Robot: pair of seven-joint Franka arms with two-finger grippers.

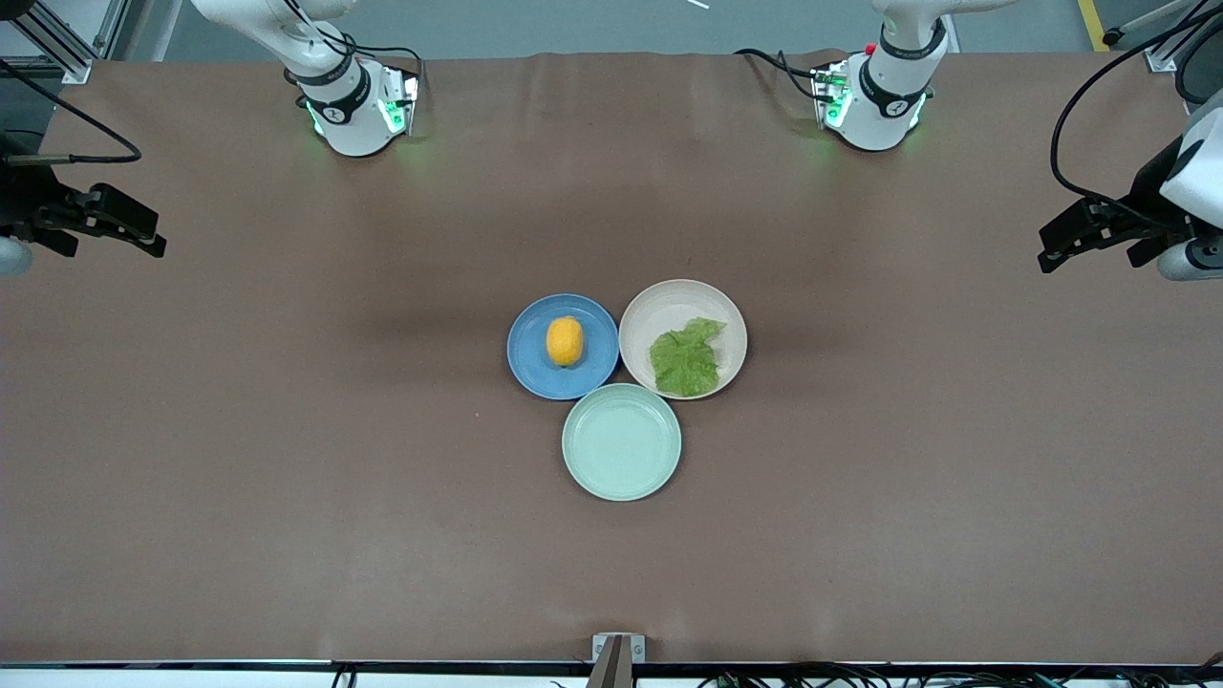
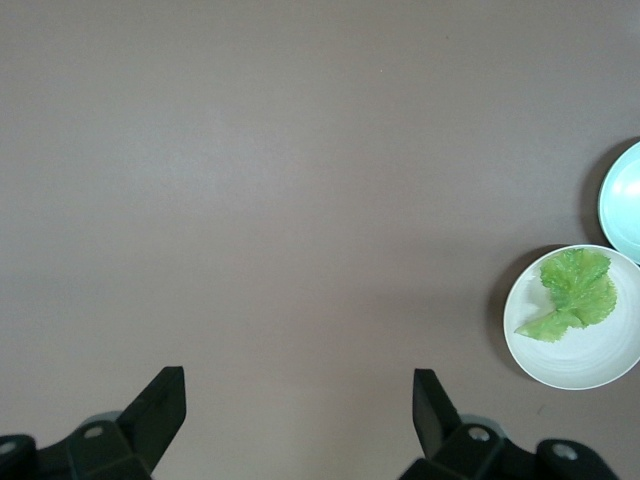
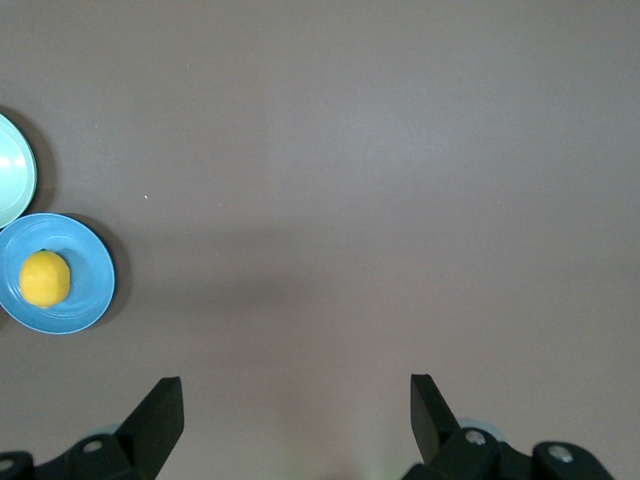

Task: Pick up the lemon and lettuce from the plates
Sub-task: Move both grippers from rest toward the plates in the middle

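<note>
The yellow-orange lemon lies on the blue plate in the middle of the table; both also show in the right wrist view, the lemon on the plate. The green lettuce lies on the beige-pink plate beside it; the left wrist view shows the lettuce on the plate. My right gripper is open and empty, up in the air at the right arm's end of the table. My left gripper is open and empty at the left arm's end. In both wrist views the jaws stand wide apart over bare table.
An empty pale mint-green plate lies nearer to the front camera, touching the other two plates. The table top is brown. A small metal bracket sits at the table's near edge.
</note>
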